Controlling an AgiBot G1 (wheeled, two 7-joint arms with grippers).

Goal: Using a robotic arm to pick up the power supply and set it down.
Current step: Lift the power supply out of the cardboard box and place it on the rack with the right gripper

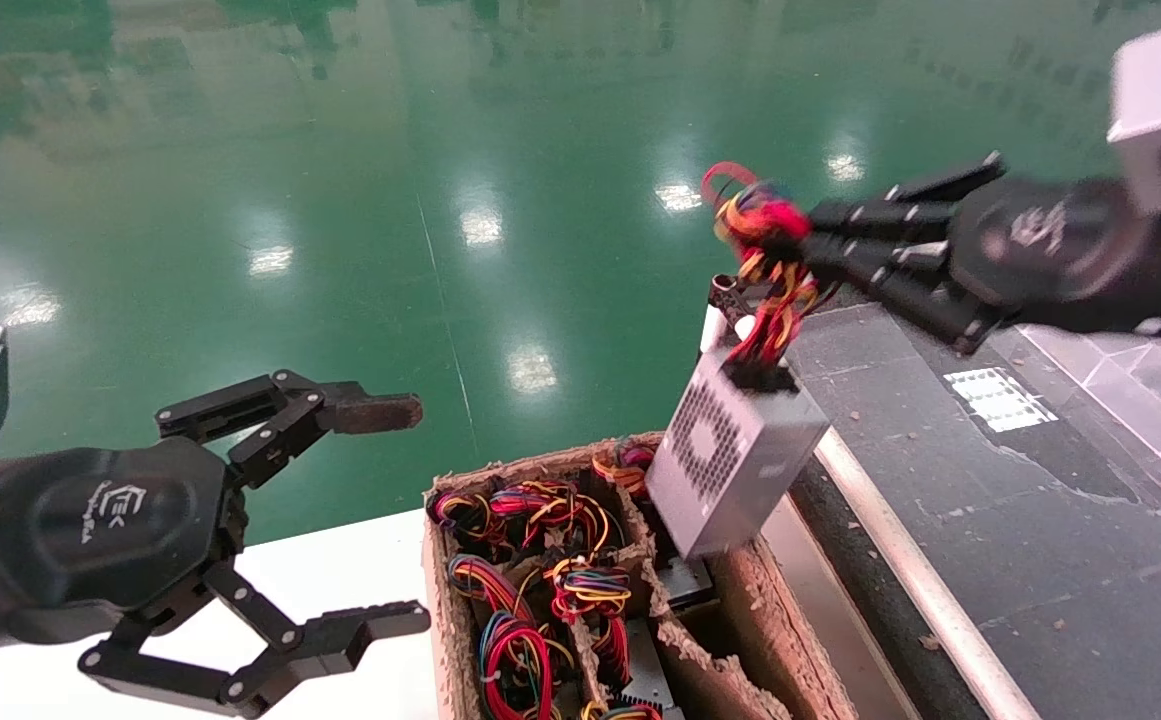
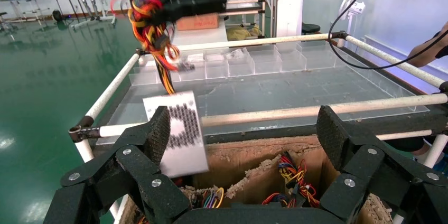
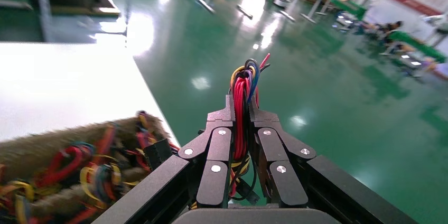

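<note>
The power supply (image 1: 730,455), a silver-grey box with a perforated side, hangs tilted in the air over the far right corner of the cardboard box (image 1: 740,640). It dangles from its red, yellow and black wire bundle (image 1: 765,250). My right gripper (image 1: 805,245) is shut on that bundle (image 3: 242,102), and the box itself hangs out of sight in the right wrist view. In the left wrist view the power supply (image 2: 182,142) shows blurred beyond my left gripper (image 2: 243,129). My left gripper (image 1: 390,515) stands open and empty at the near left, apart from the box.
The cardboard box has torn dividers and holds several more wired units (image 1: 540,590). A white table (image 1: 340,580) lies under it. To the right runs a dark flat surface (image 1: 990,520) with a white rail (image 1: 900,560). Green floor (image 1: 440,200) lies beyond.
</note>
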